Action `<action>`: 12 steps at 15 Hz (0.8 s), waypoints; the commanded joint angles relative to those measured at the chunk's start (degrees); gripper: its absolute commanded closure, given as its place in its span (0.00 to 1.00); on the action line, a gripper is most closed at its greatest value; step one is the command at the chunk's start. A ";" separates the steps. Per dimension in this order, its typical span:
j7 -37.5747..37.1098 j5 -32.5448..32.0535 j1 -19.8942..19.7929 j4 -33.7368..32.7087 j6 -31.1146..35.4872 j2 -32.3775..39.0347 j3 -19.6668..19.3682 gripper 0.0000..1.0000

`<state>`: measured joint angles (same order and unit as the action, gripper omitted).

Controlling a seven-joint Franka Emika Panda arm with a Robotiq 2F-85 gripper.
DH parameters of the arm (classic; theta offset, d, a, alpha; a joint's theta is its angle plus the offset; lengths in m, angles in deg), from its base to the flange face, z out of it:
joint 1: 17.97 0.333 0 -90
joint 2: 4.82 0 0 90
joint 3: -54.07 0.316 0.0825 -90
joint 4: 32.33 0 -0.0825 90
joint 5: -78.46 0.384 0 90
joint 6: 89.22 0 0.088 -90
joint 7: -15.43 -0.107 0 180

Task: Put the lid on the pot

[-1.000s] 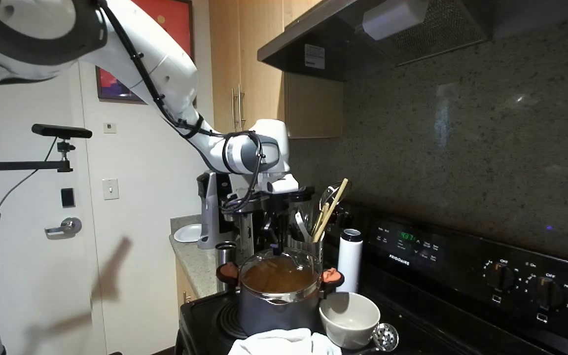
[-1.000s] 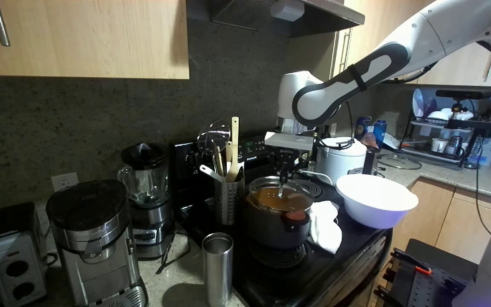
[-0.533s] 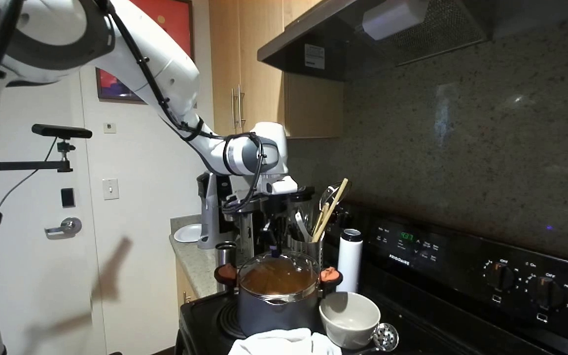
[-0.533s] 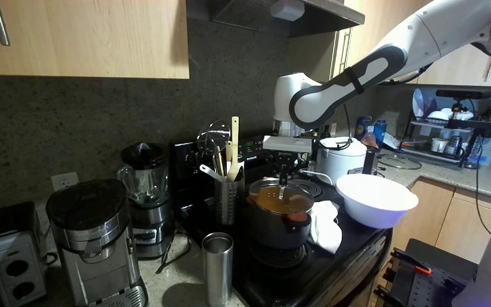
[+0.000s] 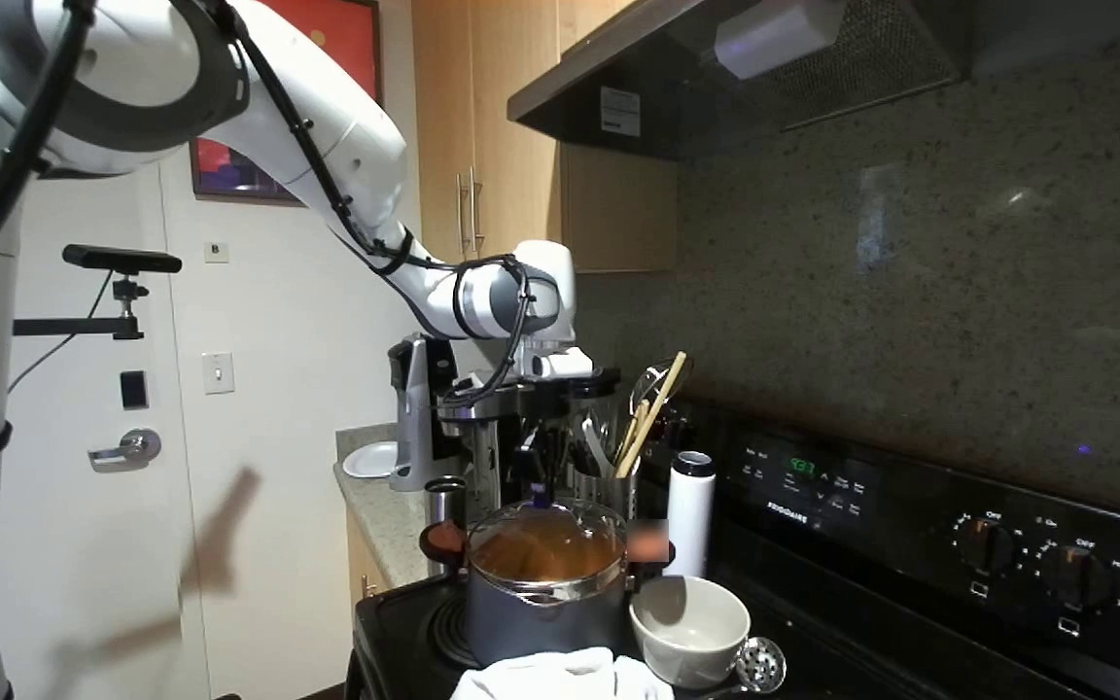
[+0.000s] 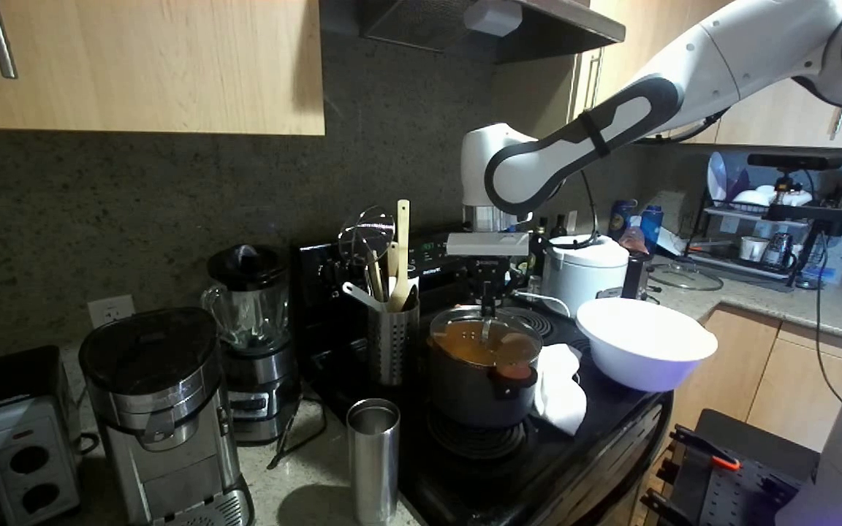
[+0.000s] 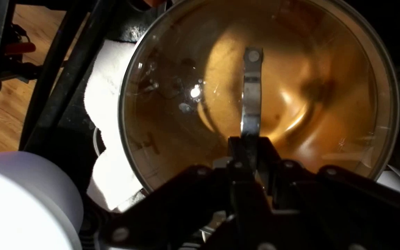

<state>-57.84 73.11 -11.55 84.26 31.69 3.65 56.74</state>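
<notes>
On my wrist camera I have the fingers (image 7: pixel 235 150) set narrow, pinching a bent strap handle (image 7: pixel 252 93) of shiny metal on the lid (image 7: pixel 172 114). The lid is clear, shallow-domed glass with a smooth silvery rim, lying over the mouth of the pot (image 5: pixel 542 622); I can't tell whether it is fully seated. The pot is round, dark grey outside, glossy orange-brown through the glass. A rumpled white cloth (image 6: pixel 560 394) lies beside it on the black stove top. My arm (image 6: pixel 706 62) slopes down to an upright wrist, fingers pointing straight down.
</notes>
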 commanded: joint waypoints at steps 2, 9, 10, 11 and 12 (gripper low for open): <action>1.74 1.80 -0.05 -3.66 -5.68 1.17 0.09 0.94; 1.87 3.62 -0.35 -5.09 -8.56 2.81 -0.31 0.94; 1.94 4.05 -0.42 -5.29 -8.93 2.96 -0.36 0.94; 1.94 4.32 -0.46 -5.37 -9.05 3.04 -0.41 0.93; 1.89 4.59 -0.50 -5.40 -9.20 3.07 -0.45 0.87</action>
<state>-57.71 75.46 -11.76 80.45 25.62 6.45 56.35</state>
